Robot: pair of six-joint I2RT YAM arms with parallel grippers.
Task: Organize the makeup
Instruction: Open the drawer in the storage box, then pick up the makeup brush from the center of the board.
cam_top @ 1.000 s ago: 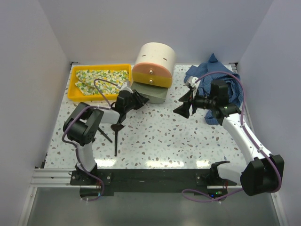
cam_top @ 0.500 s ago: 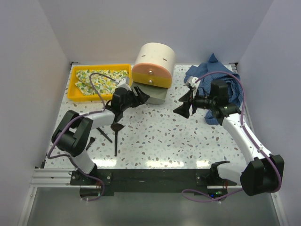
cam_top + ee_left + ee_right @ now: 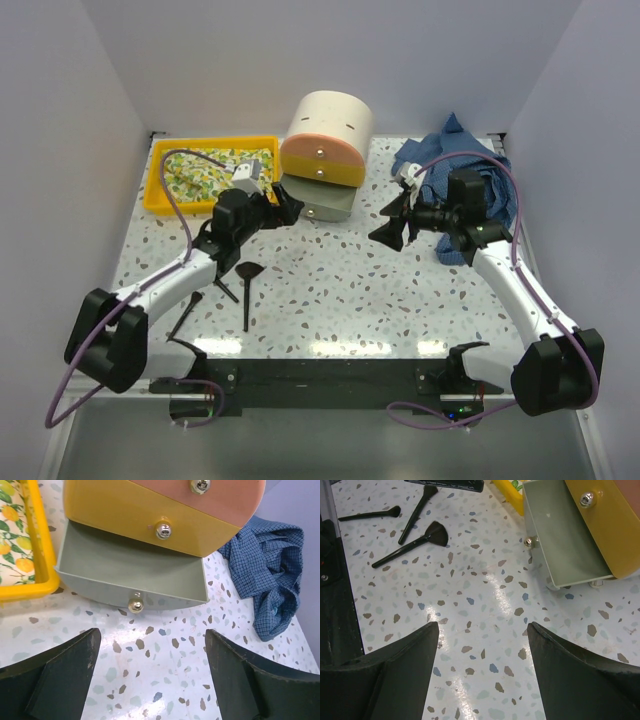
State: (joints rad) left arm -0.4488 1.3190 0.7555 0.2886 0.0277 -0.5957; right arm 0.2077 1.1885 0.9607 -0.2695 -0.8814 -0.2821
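Note:
Three dark makeup brushes lie on the speckled table at the front left. The fan-headed brush [image 3: 247, 290] [image 3: 415, 542] is nearest the middle. A second brush [image 3: 226, 291] [image 3: 418, 511] and a third brush [image 3: 186, 314] [image 3: 370, 515] lie to its left. My left gripper [image 3: 287, 208] [image 3: 152, 635] is open and holds nothing, just in front of the knob [image 3: 135, 605] of the pulled-out green bottom drawer [image 3: 325, 203] [image 3: 130, 565], which looks empty. My right gripper [image 3: 390, 230] [image 3: 484, 626] hovers open over bare table, right of the drawer [image 3: 565, 540].
The round drawer unit [image 3: 327, 140] stands at the back centre, its yellow drawer [image 3: 150, 515] shut above the green one. A yellow tray [image 3: 155, 190] with leaf-patterned cloth [image 3: 215, 165] sits at the back left. A blue cloth [image 3: 455, 155] [image 3: 265, 575] lies at the back right.
My left gripper's jaws have opened wide by the green drawer. The left arm's elbow has swung down and out to the left, uncovering the leftmost brush. The right arm has not moved.

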